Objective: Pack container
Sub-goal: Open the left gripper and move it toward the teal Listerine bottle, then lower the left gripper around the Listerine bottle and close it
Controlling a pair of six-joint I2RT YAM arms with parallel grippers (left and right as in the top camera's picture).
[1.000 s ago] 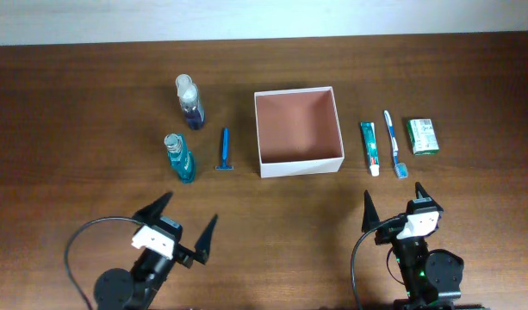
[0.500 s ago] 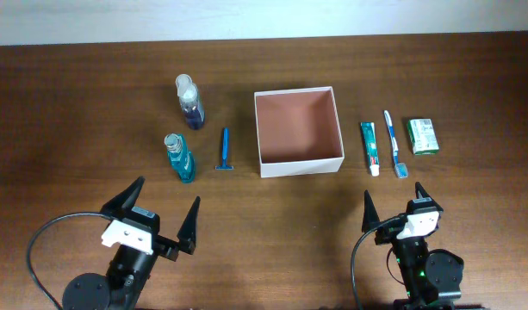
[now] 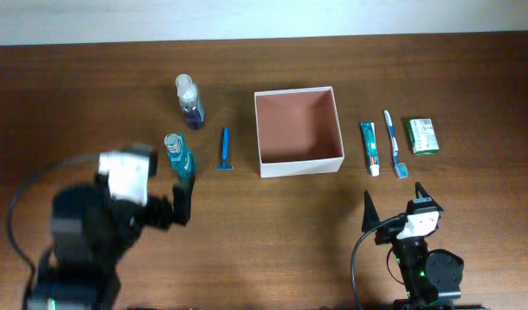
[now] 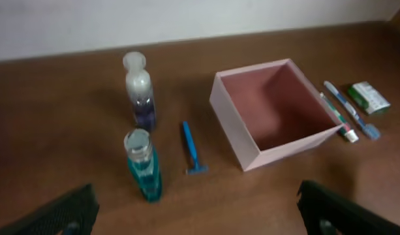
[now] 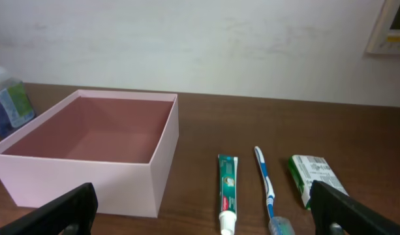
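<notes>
Wooden table: dark brown, seen from above, with a pale wall behind its far edge.
Container: a square open-topped box with thin white walls and a reddish-brown inside. It stands near the middle of the table, toward the far side, between the razor on its left and the toothpaste on its right, touching neither.
Razor: blue, lying flat just beside the container's left wall, head toward the robot.
Teal bottle: left of the razor, filled with blue-green liquid.
Clear bottle: farther back than the teal bottle, with dark blue liquid in its lower part.
Toothpaste: a green and white tube lying flat, cap toward the robot.
Toothbrush: blue and white, lying just right of the toothpaste and roughly parallel to it.
Green packet: small, lying flat to the right of the toothbrush.
Left gripper: blurred in the overhead view, on the robot's side of the teal bottle and near it. In the left wrist view its two dark fingers sit at the lower corners, spread wide, with nothing between them.
Right gripper: near the table's front edge, well apart from the toothpaste and toothbrush. Its fingers are spread wide and grip nothing.
</notes>
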